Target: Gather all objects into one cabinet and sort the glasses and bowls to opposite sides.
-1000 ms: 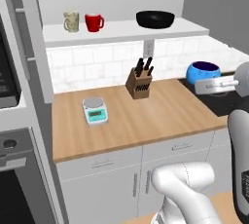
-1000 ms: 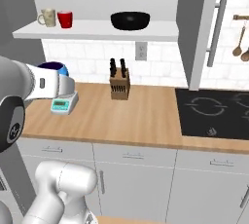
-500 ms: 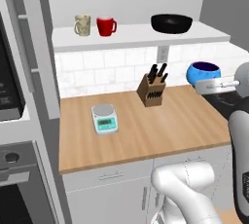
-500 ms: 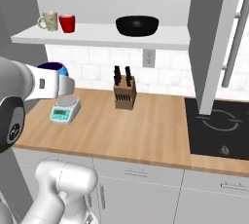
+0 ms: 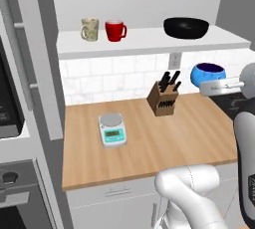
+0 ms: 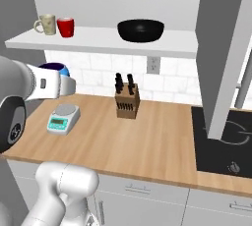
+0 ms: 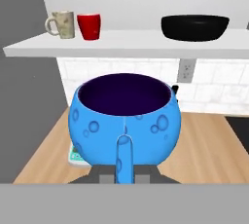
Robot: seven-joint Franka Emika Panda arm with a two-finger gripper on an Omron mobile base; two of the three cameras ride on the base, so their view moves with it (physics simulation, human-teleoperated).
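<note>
My pincer (image 7: 124,175) was pinched on the blue mug (image 7: 125,120), fingers closed on its handle, mug upright and carried above the wooden counter (image 5: 149,143). In the left base view the mug (image 5: 208,73) sat at the right edge of the frame, mid-height, in front of the tiled wall. In the right base view it (image 6: 53,68) peeked over my forearm at the left, just above the kitchen scale (image 6: 63,118).

White shelf (image 5: 149,41) ran across the upper part of the frame. On it: beige mug (image 5: 90,29) and red mug (image 5: 115,30) close together at upper left, black bowl (image 5: 186,28) well apart at upper right.

Knife block (image 5: 164,97) stood mid-counter, right of the scale (image 5: 112,129). Black cooktop (image 6: 224,146) at the right of the right base view.
</note>
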